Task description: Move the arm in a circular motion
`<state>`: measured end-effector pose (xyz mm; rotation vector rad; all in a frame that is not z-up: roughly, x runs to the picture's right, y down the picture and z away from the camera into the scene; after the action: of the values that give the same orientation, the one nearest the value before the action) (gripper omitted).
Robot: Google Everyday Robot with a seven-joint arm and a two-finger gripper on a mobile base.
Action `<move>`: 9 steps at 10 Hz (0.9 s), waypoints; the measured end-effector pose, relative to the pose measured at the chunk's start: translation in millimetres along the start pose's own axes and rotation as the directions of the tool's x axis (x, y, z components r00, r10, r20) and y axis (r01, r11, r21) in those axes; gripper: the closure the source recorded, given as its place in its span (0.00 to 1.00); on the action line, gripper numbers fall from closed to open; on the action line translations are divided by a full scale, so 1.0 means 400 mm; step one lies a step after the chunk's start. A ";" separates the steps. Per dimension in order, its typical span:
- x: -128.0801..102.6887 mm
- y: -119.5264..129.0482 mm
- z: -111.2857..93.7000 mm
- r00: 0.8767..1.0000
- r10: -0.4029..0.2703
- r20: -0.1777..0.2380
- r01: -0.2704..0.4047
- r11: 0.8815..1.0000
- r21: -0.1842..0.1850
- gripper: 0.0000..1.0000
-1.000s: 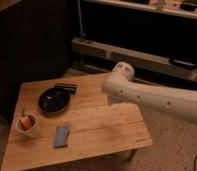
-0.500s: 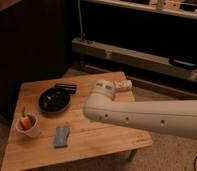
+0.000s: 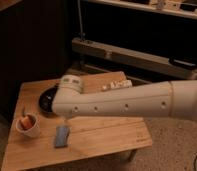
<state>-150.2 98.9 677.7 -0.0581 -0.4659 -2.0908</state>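
Off-white and smooth, the arm (image 3: 127,102) stretches across the middle of the frame, entering from the right edge and reaching left over the tabletop (image 3: 102,137). Its long tubular segment carries a row of small dark screw holes along its side, and it ends in a rounded joint at centre left, topped by a short cylindrical cap. That joint hangs above the left-centre part of the tabletop and covers part of the black plate (image 3: 47,101) lying behind it.

The tool cannot be made out anywhere in this view, so I cannot tell whether it is spread or pressed together; it appears to be hidden behind or beyond the arm's joint.

The tabletop is pale wood with visible plank lines. Near its left edge stands a white cup (image 3: 28,126) holding something orange. Just right of the cup, nearer the front edge, a small blue rectangular object (image 3: 62,136) lies flat. At the far side of the tabletop, above the arm, a light-coloured packet (image 3: 117,84) rests near the back edge.

Behind the tabletop, dark shelving fills the upper part of the frame.
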 end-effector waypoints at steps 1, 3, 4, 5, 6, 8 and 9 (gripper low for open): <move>0.057 -0.037 0.005 0.997 -0.070 -0.022 0.070 0.997 0.019 0.39; 0.127 -0.054 0.023 0.992 -0.120 -0.041 0.120 0.993 0.011 0.39; 0.157 -0.033 0.035 0.991 -0.123 -0.045 0.122 0.992 -0.009 0.39; 0.186 -0.003 0.045 0.991 -0.122 -0.051 0.120 0.992 -0.028 0.39; 0.213 0.028 0.056 0.991 -0.118 -0.055 0.116 0.992 -0.044 0.39; 0.268 0.139 0.084 0.995 -0.085 -0.051 0.080 0.993 -0.089 0.39; 0.290 0.198 0.099 0.997 -0.061 -0.048 0.055 0.992 -0.110 0.39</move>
<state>-152.9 -18.4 764.4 -0.0547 -0.3255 -2.1686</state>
